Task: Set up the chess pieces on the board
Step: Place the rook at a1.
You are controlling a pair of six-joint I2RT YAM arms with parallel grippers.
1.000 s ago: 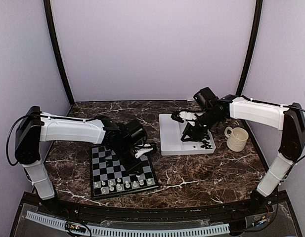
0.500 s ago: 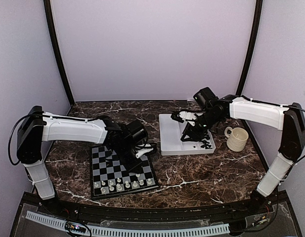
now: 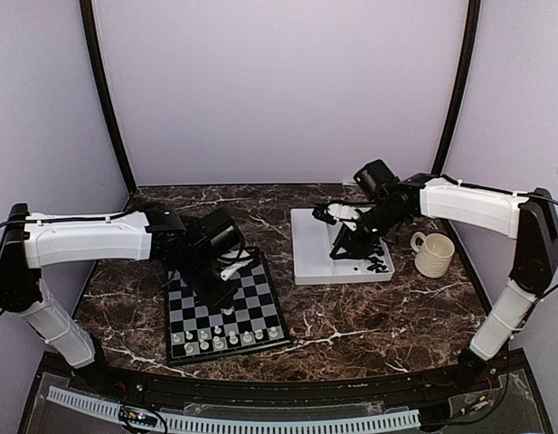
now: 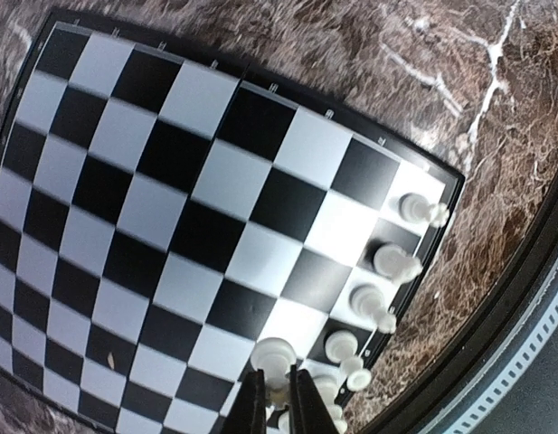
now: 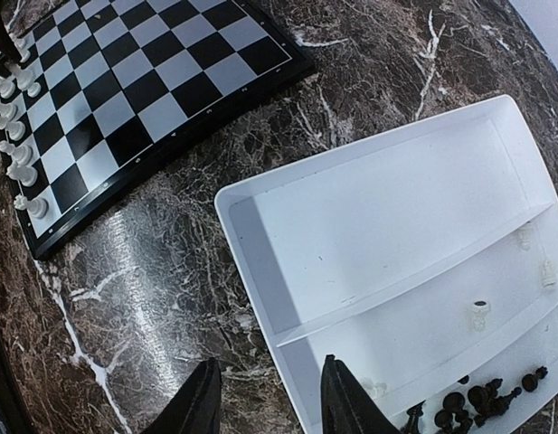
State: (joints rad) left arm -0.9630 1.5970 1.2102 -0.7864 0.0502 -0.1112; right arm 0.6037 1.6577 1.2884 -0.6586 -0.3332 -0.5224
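Observation:
The board [image 3: 260,291] lies in front of the left arm, with a row of white chess pieces [image 3: 226,338] along its near edge. My left gripper [image 3: 222,287] hovers over the board's middle. In the left wrist view it [image 4: 279,398] is shut on a white chess piece [image 4: 277,358], with more white pieces [image 4: 387,262] lined up beside it. My right gripper [image 5: 269,402] is open and holds nothing, hovering above the white tray [image 5: 247,240]. Black chess pieces [image 5: 468,402] and a few white ones [image 5: 478,314] lie in the tray's right-hand part.
A cream ribbed mug [image 3: 434,254] stands right of the tray [image 3: 310,244]. The board [image 5: 143,81] shows at the upper left of the right wrist view. Dark marble tabletop surrounds everything; a black rail runs along the near edge.
The left gripper has closed on a white piece and the left arm has swung to the left over the board. The right arm has not moved.

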